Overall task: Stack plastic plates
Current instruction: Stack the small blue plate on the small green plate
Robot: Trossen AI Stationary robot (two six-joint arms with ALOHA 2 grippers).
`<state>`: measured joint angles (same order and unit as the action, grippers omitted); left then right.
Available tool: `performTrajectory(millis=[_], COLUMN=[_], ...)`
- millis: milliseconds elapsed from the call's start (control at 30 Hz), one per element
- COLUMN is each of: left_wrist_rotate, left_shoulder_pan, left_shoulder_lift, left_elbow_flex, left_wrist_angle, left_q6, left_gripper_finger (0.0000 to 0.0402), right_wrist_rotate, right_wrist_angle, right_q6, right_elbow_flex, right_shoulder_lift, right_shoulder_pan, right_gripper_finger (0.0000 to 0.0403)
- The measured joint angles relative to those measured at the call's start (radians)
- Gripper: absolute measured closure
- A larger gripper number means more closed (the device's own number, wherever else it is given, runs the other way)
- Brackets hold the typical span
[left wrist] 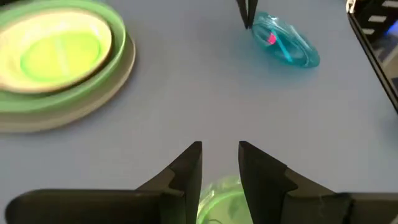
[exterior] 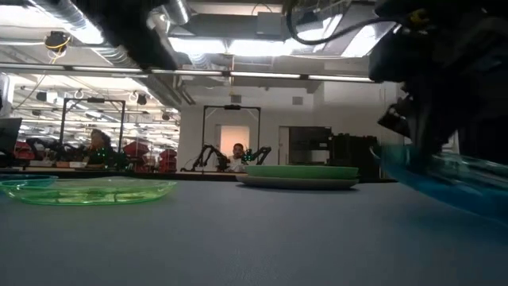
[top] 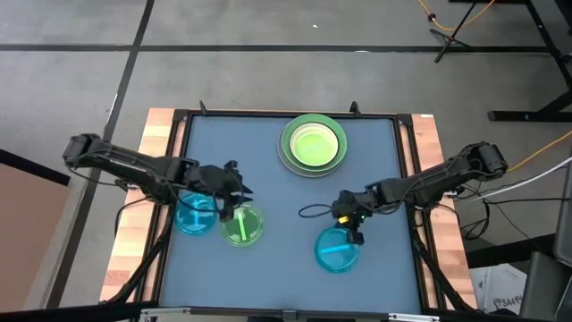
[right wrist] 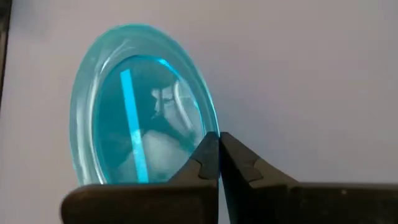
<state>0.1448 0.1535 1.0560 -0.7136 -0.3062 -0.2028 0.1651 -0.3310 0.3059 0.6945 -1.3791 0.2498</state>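
Note:
A translucent blue plate [top: 337, 250] is near the table's right front, with my right gripper [top: 354, 234] shut on it; it shows tilted in the low view [exterior: 444, 176]. At the far middle a light green plate lies on a grey plate [top: 313, 145], with a small green plate inside. At the left front, a second blue plate [top: 193, 216] and a translucent green plate [top: 243, 225] lie flat on the table side by side. My left gripper [left wrist: 220, 163] hovers open above the green plate [left wrist: 219, 202], touching nothing. My right gripper pinches the blue plate's rim [right wrist: 210, 138] between its two shut fingers, on the side nearest the arm. The fingers slant down from above and from the table's right. The plate sits tilted with the held edge raised [left wrist: 267, 28]; whether its opposite edge rests on the table does not show.
Bare blue tabletop [top: 268, 259] lies between the two groups of plates and toward the stack. A raised black frame [top: 407, 179] and wooden side strips border the table. Beyond the far edge, the low view shows a room with people and equipment.

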Motion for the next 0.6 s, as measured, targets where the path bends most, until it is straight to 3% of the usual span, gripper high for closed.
performTrajectory(millis=[300,600], left_wrist_rotate=[0.050,0.077], left_shoulder_pan=[0.000,0.000], left_shoulder_lift=[-0.124,-0.118], left_elbow_flex=[0.219,0.265], left_wrist_angle=[0.114,0.152], left_q6=[-0.139,-0.163], left_gripper_finger=[0.0304,0.0304], right_wrist_rotate=[-0.051,-0.050], right_wrist_angle=[0.027,0.174], right_q6=[0.002,0.000], right_elbow_flex=[0.079,0.145], right_shoulder_lift=[0.000,0.000], right_shoulder_pan=[-0.167,-0.433], right_gripper_finger=[0.0403,0.0403])
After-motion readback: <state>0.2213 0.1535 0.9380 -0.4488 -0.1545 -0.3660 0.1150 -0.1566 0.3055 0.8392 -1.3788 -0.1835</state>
